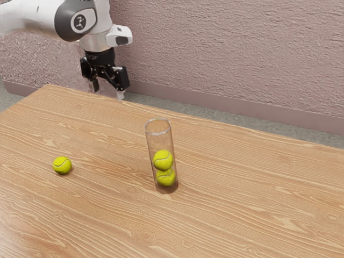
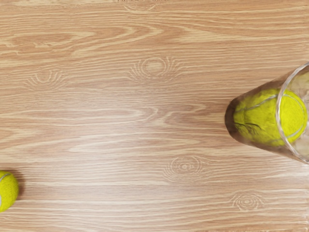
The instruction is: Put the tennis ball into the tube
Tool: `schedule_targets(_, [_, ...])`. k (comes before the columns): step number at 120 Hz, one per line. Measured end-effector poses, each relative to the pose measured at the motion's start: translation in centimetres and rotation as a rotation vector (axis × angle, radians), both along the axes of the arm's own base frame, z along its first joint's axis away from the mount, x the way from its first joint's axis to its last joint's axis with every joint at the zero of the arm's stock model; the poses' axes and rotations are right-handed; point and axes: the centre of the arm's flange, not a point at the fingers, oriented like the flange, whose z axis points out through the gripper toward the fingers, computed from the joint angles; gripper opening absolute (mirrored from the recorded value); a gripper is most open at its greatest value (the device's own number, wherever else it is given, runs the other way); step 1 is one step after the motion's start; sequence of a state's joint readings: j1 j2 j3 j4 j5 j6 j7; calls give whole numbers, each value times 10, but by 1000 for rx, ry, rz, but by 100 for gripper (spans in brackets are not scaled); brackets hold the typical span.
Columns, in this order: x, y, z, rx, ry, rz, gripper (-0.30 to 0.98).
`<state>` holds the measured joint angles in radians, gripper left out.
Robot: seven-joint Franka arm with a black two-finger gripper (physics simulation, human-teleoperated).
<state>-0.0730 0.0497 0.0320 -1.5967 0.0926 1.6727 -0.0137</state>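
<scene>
Exterior view: tool spread wide; loose ball on table; two balls inside tube.

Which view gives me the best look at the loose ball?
The exterior view: the loose ball appears whole there, resting on the table and well apart from the tube. The wrist view, looking down, catches part of the ball at the picture's edge, which cuts off the rest; some seam is visible.

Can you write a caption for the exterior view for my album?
Two balls in the clear tube, one ball outside.
</scene>
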Motion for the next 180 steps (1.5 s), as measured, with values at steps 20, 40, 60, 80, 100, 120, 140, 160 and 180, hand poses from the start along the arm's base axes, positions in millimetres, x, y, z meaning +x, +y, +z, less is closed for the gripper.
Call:
schedule_targets(20, [-1,-13,-5,-27,12,-18,68])
schedule_targets(40, [4,74,-54,-43,62,109,69])
schedule_targets(60, [-19,161,-115,-76,94,226,69])
schedule_targets(80, [-31,183,-156,-102,94,231,69])
schedule_targets(100, [-38,209,-190,-125,92,248,69])
schedule_targets(120, [-44,248,-245,-157,122,299,69])
schedule_targets(140, [-48,272,-277,-176,119,307,69])
schedule_targets(160, [-49,288,-300,-180,116,289,69])
schedule_targets(180, [-51,307,-319,-186,117,276,69])
